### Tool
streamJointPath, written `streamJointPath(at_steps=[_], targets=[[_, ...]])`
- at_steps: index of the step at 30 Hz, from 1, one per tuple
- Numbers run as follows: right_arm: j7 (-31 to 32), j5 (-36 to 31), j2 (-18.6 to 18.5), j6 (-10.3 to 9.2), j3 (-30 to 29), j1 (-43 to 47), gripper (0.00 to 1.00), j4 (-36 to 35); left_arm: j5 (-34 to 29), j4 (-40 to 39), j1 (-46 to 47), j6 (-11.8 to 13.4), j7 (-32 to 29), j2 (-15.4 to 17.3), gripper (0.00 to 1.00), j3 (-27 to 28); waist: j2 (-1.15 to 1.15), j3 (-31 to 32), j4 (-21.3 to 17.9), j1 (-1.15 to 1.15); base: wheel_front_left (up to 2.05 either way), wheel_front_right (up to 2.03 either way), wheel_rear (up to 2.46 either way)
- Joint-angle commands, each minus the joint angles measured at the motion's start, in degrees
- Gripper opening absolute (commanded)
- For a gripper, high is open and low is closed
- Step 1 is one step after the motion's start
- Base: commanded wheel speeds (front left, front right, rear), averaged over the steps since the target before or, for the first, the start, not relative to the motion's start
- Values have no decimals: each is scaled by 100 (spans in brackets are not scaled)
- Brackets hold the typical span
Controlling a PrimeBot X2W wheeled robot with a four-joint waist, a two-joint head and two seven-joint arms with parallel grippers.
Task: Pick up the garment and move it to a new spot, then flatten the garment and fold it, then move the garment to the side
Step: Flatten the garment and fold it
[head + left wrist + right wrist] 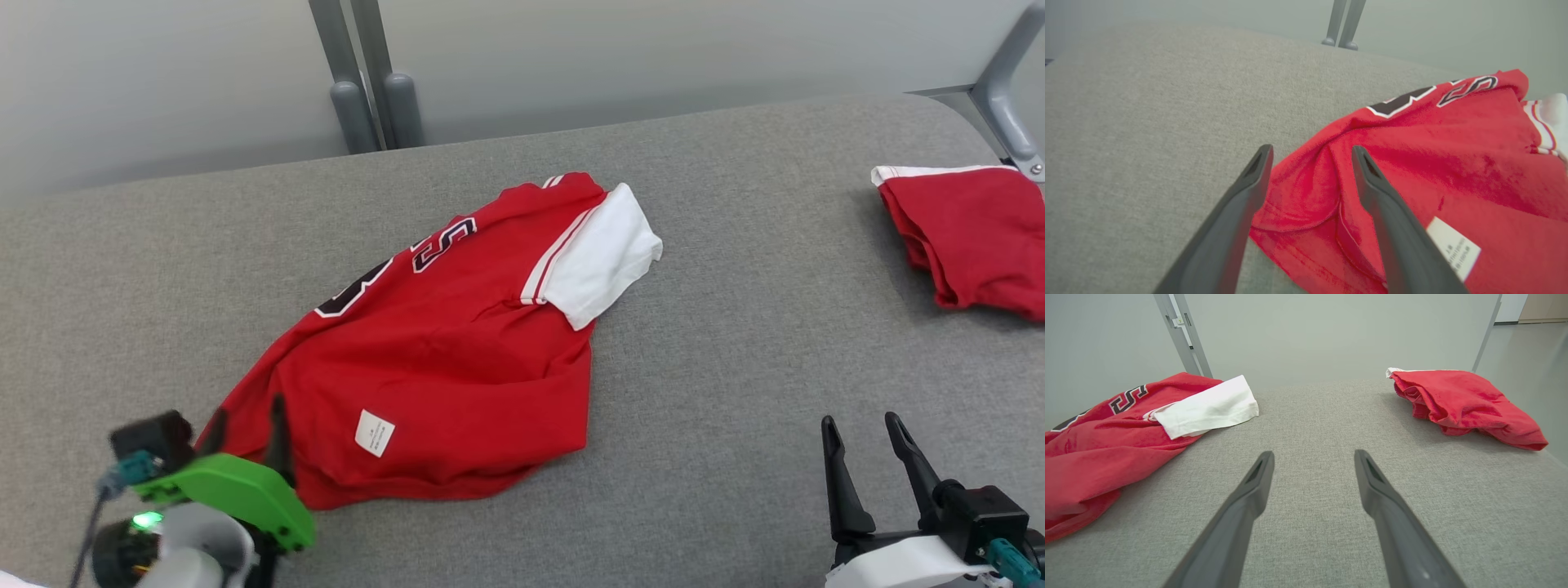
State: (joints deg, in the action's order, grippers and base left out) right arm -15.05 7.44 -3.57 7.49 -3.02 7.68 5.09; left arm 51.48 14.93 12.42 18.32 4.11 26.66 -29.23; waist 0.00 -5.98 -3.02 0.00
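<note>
A red jersey (433, 359) with a white sleeve (600, 253) and dark lettering lies crumpled in the middle of the grey padded surface (718, 392). A white label (375, 433) shows near its front hem. My left gripper (245, 416) is open at the jersey's near-left corner, its fingers either side of a fold of red cloth (1306, 192) without closing on it. My right gripper (857, 425) stands open over bare grey surface at the lower right, well away from the jersey (1106, 437).
A second red garment (971, 237) with a white edge lies bunched at the far right edge. Grey metal posts (367, 90) rise behind the surface, and a metal bracket (1004, 106) stands at the back right. Bare surface lies between the two garments.
</note>
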Motion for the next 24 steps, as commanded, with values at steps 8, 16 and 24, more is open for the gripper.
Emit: streamJointPath(at_steps=[8, 16, 24], targets=[[-17, 24, 12, 0, 114, -83, 100, 0, 201, -378, -651, 264, -419, -488, 100, -493, 0, -9, 177, 0, 0, 0, 0], [-16, 44, -1, 0, 110, -152, 100, 21, 331, -83, -353, 64, -417, -658, 58, -481, 0, -89, 102, 0, 0, 0, 0], [-17, 60, 20, 0, 16, -52, 100, 41, 562, 26, -298, -413, -322, -723, 0, -392, 0, -64, 111, 0, 0, 0, 0]])
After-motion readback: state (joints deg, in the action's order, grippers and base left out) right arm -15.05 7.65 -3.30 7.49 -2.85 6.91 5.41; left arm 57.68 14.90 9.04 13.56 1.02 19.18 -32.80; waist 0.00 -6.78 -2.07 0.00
